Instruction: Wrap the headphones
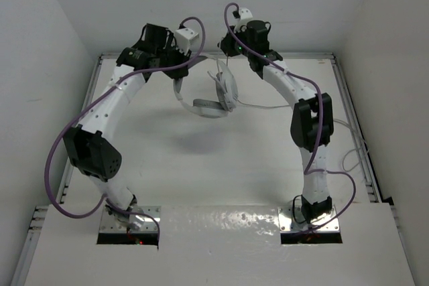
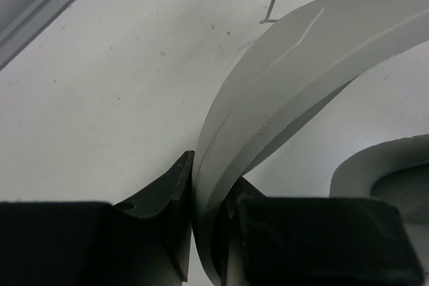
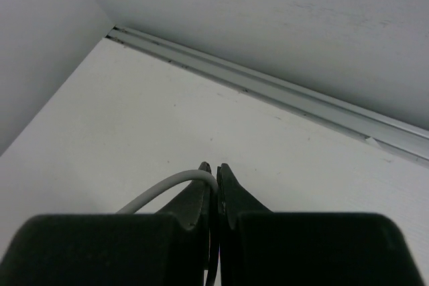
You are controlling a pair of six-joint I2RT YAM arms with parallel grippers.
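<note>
The white headphones (image 1: 209,104) hang at the back middle of the table, headband curving down to the grey ear cups. My left gripper (image 1: 176,77) is shut on the headband (image 2: 268,98), which runs up and right between its jaws; one padded ear cup (image 2: 385,169) shows at the right of the left wrist view. My right gripper (image 1: 227,54) is just right of the headphones, raised, and shut on the thin pale cable (image 3: 164,189), which arches out to the left of the jaws (image 3: 216,169). More cable (image 1: 265,106) trails right across the table from the ear cups.
White walls close in the table at the back and both sides. A raised rail (image 3: 301,95) runs along the back edge. Purple arm cables (image 1: 60,145) loop beside both arms. A loose white wire (image 1: 352,157) lies at the right edge.
</note>
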